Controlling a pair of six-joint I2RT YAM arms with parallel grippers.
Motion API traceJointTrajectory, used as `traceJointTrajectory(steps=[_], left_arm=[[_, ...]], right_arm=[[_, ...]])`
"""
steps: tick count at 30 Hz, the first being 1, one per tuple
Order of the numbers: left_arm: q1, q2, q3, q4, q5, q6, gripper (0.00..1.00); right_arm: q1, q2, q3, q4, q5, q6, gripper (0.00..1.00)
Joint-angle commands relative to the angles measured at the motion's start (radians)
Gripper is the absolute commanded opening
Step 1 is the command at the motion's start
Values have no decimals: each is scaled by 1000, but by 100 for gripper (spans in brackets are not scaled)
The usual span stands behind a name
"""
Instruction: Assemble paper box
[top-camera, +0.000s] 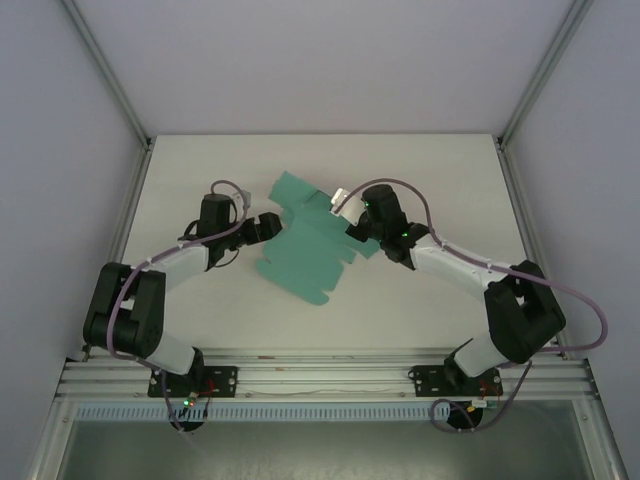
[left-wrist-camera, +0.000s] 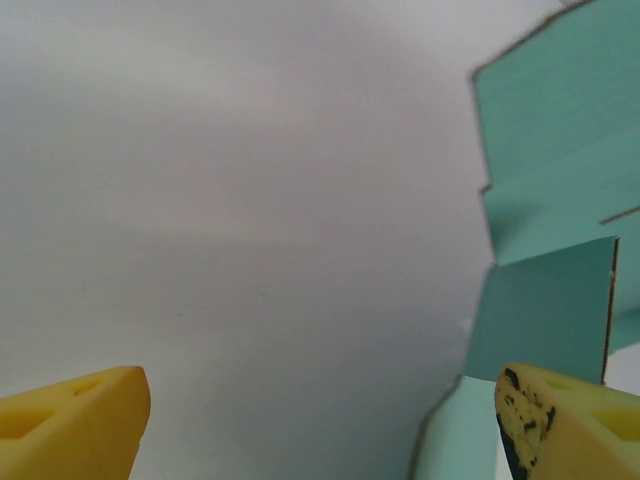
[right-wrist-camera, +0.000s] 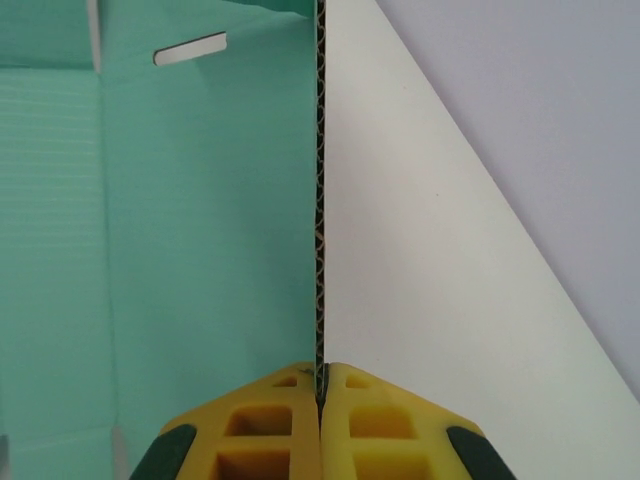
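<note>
The paper box (top-camera: 305, 250) is a flat teal die-cut sheet with flaps, lying in the middle of the white table (top-camera: 200, 170). My right gripper (top-camera: 352, 232) is at its right edge. In the right wrist view the gripper (right-wrist-camera: 321, 375) is shut on the sheet's edge, so the card (right-wrist-camera: 200, 250) stands edge-on between the yellow fingers (right-wrist-camera: 400, 420). My left gripper (top-camera: 268, 228) is at the sheet's left side. In the left wrist view it (left-wrist-camera: 320, 430) is open with nothing between its fingers (left-wrist-camera: 70, 420), and teal flaps (left-wrist-camera: 560, 150) lie just beyond the right finger.
Grey enclosure walls with aluminium posts (top-camera: 110, 80) surround the table on three sides. A metal rail (top-camera: 320, 375) carrying both arm bases runs along the near edge. Bare white table lies behind the sheet and to both sides.
</note>
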Motion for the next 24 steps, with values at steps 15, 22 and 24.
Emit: traceJointTrajectory(steps=[15,22,24], left_arm=[[-50,139,54,226,244,-2,63],[-50,164,40,297,290,-57,25],[-50,167,38,309,304,-66,25]], right_arm=[[0,-14,28,-27,-150,43,0],[-1,-23,38,-18,-138,38,0],[0,-28,33,-3,-140,41,0]])
